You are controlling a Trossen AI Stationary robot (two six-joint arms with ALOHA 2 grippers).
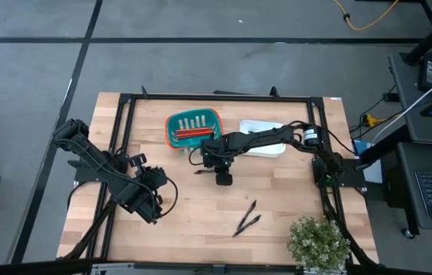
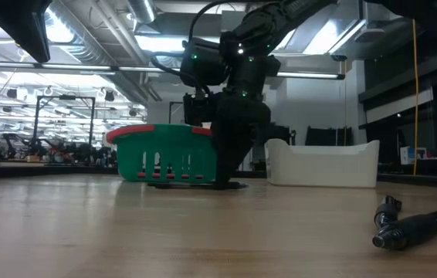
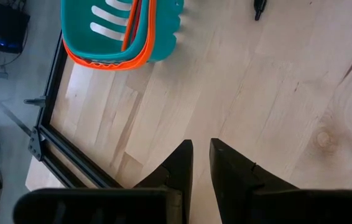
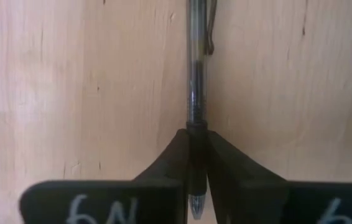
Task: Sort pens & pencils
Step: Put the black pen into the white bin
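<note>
I am seeing one slim black pen with a clear barrel and clip [image 4: 198, 81] lying flat on the light wooden bench [image 1: 193, 221], and the right tool [image 4: 198, 163] is closing its two dark fingers on it near the tip end. In the high view this tool [image 1: 222, 174] is pointing down just in front of the teal slotted basket with the orange rim [image 1: 193, 128]. The thin red-orange pencils [image 1: 193, 134] are lying inside that basket. Two more black pens [image 1: 247, 219] are resting crossed on the bench, well apart, nearer the small green plant [image 1: 317, 241]. A white rectangular bin [image 1: 256, 127] is sitting just beside the basket. The left tool [image 3: 201, 163] is hovering over the bench's left part, fingers slightly apart, holding nothing.
</note>
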